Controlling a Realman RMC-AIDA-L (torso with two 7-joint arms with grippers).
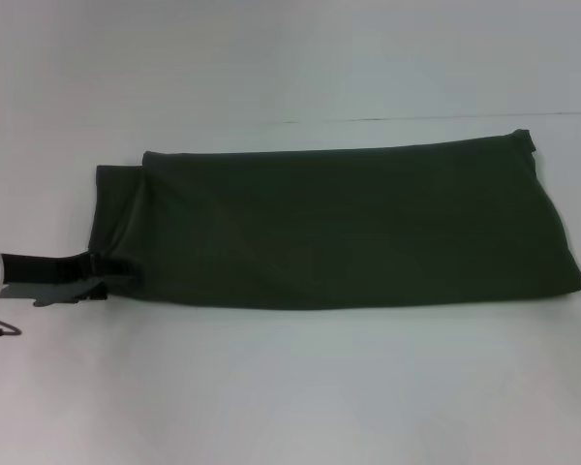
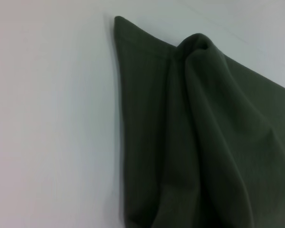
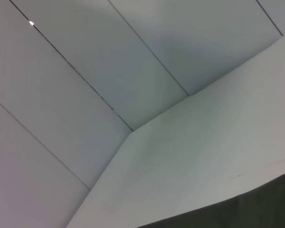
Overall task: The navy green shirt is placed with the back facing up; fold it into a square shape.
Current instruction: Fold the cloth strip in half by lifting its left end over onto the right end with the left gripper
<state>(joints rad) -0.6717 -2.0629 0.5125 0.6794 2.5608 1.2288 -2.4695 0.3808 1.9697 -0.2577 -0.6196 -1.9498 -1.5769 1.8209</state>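
I see the navy green shirt [image 1: 339,228] lying flat on the white table [image 1: 290,387], folded into a long band that runs across the middle of the table, plain side up. At the shirt's left end the cloth is bunched into soft ridges, and one lower layer sticks out past the upper fold. My left gripper [image 1: 105,281] sits at the near left corner of the shirt, touching the hem; I cannot tell whether its claw is spread or pinching the cloth. My left wrist camera shows the shirt's rumpled corner [image 2: 194,142] close up. The right gripper is out of sight; its wrist camera catches only a dark edge of the shirt [image 3: 256,209].
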